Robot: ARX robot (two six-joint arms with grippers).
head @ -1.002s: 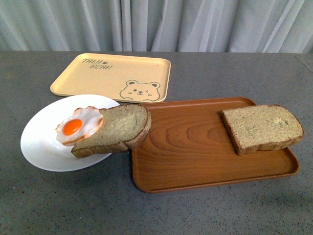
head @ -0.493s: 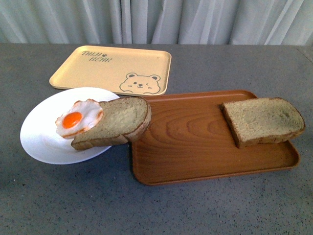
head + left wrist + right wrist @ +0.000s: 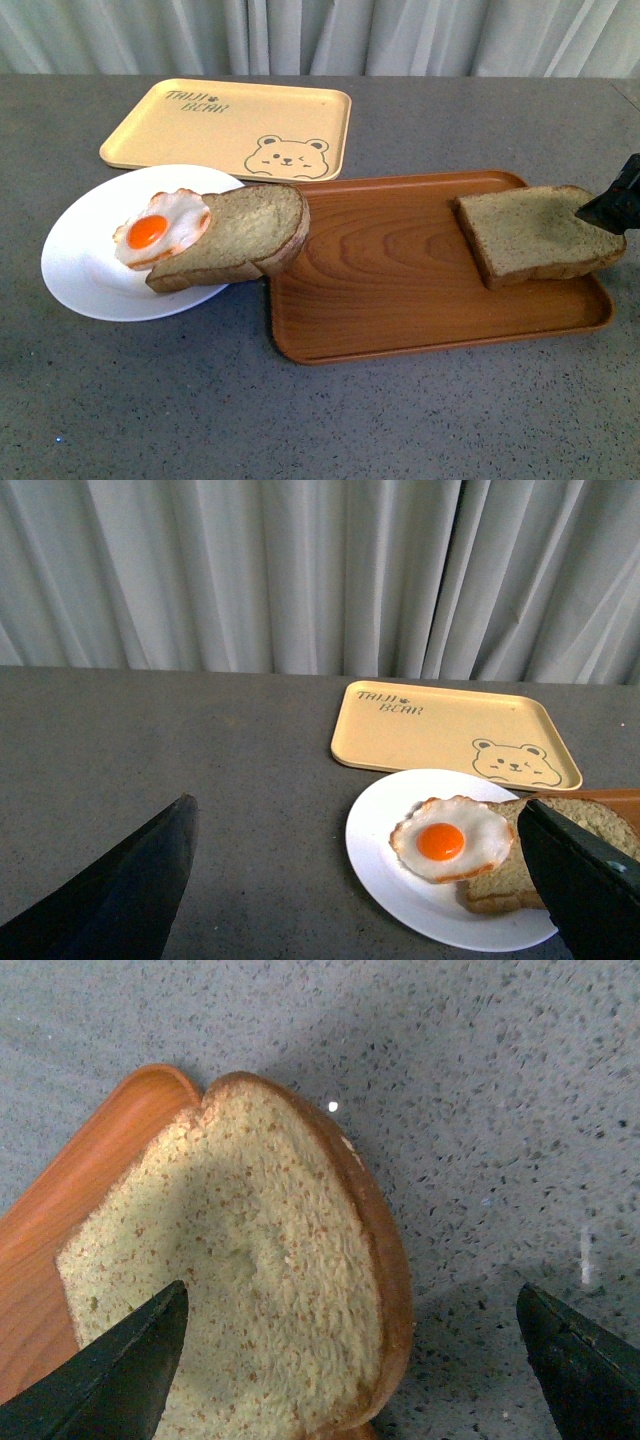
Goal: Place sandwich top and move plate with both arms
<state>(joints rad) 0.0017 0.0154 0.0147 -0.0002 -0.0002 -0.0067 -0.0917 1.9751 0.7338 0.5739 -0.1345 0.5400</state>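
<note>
Resting on wooden tray [image 3: 400, 290], sandwich top [image 3: 535, 235] was overhung by right jaws, spread open | left jaws were held open, plate [image 3: 385, 865] ahead

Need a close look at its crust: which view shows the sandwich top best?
The right wrist view: the sandwich top fills most of the frame, crumb and crust sharp, though partly cropped. The front view shows it nearly whole but small, on the brown tray. The left wrist view does not show it.
</note>
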